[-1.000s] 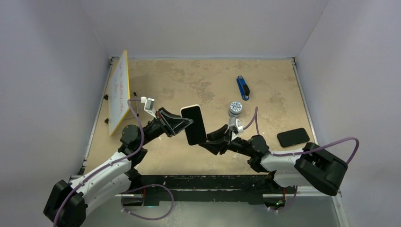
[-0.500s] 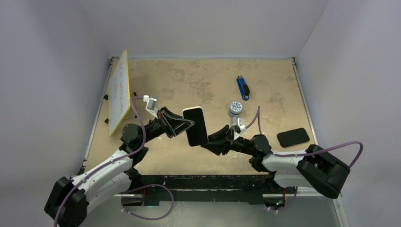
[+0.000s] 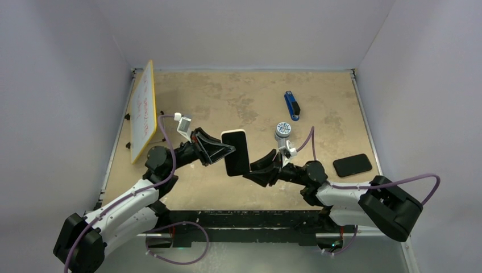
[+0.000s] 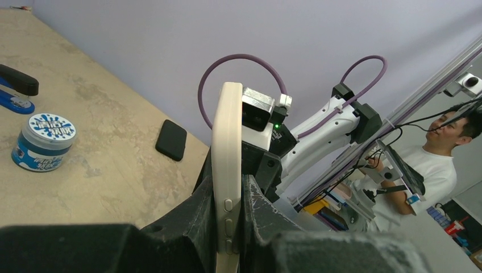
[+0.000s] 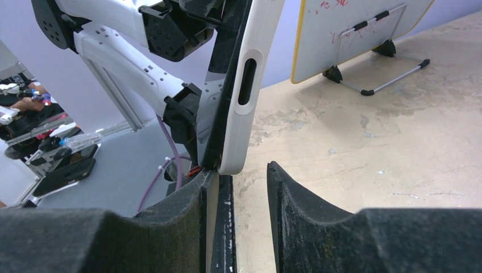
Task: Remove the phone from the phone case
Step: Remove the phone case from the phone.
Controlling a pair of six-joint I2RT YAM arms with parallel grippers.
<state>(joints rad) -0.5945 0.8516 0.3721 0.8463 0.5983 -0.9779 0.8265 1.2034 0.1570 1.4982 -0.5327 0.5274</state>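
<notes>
The left end effector (image 3: pixel 225 151) has edged right, clamping the black phone (image 3: pixel 236 154) in its cream rubbery case (image 3: pixel 232 132) above the tan desk (image 3: pixel 227 96), long axis far-to-near; the right end effector (image 3: pixel 253 169), jaws narrowly parted, meets its near-right corner.

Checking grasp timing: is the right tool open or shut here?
Open: the right tool has table showing between one finger and the phone case.
</notes>
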